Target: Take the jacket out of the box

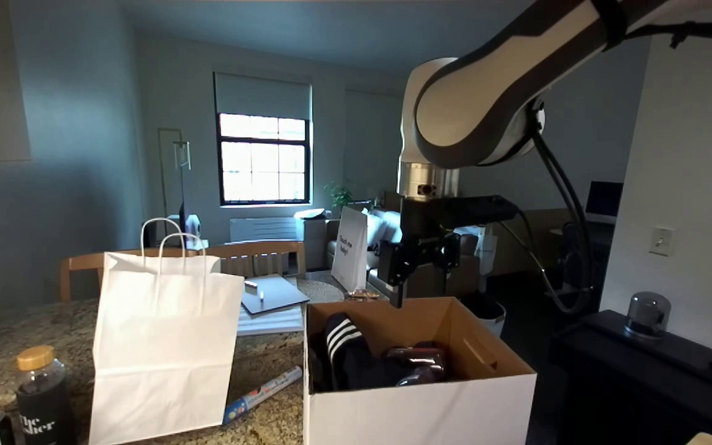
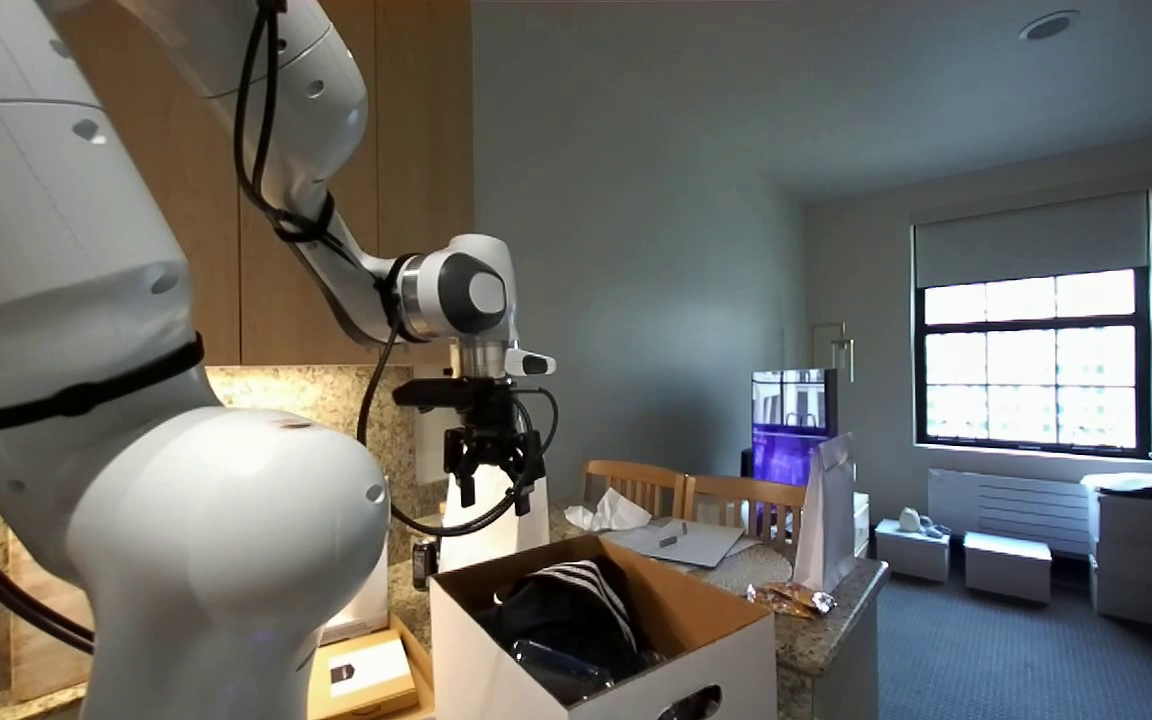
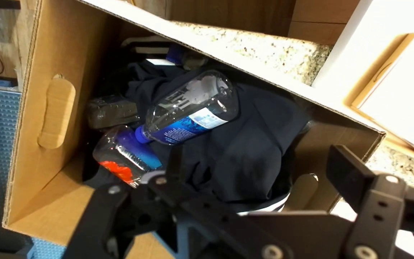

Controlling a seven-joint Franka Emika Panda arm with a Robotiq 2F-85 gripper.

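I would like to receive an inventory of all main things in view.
paper bag: 1, white, on the counter
box: 1, white outside, brown inside, beside the paper bag
jacket: 1, black, white-striped, in the box
bottles: at least 2, clear, in the box
tube: 1, multicoloured, between paper bag and box
flask: 1, black, orange-topped, near the paper bag
printed bag: 1, white, at the counter's end
chairs: at least 2, brown, behind the counter
window: 1, black-framed, across the room
arm: 1, mostly white, over the box
gripper: 1, black, open, above the box
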